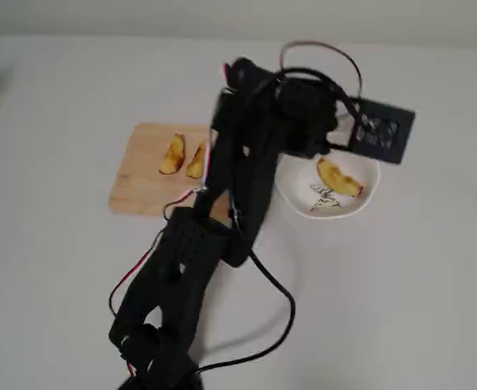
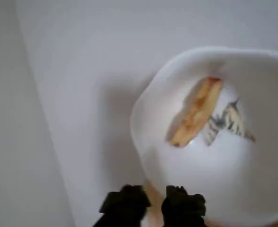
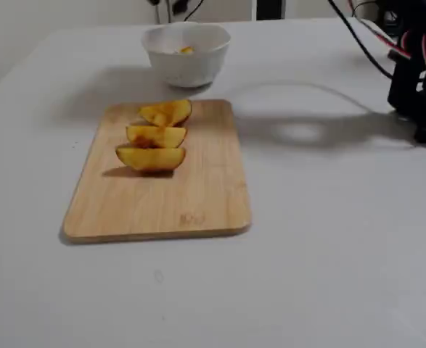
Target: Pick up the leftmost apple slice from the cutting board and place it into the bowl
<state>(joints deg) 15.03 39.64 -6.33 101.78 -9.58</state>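
A golden-yellow apple slice (image 1: 338, 178) with a reddish edge lies inside the white bowl (image 1: 368, 199), beside its grey butterfly mark. The wrist view shows the slice (image 2: 195, 112) lying free in the bowl (image 2: 143, 109). My gripper (image 2: 154, 205) hangs above the bowl's near rim, its black fingertips (image 2: 124, 203) a little apart and empty. The pale wooden cutting board (image 1: 140, 179) lies left of the bowl. In the fixed view the board (image 3: 198, 196) carries three yellow slices (image 3: 156, 135), and the bowl (image 3: 187, 65) stands behind it. My arm hides one slice in the overhead view.
My black arm (image 1: 222, 236) crosses the board's right end in the overhead view. A black module (image 1: 382, 130) with wires sits above the bowl. A black cable (image 1: 279, 309) loops on the table near the arm's base. The base (image 3: 416, 72) stands at the right in the fixed view.
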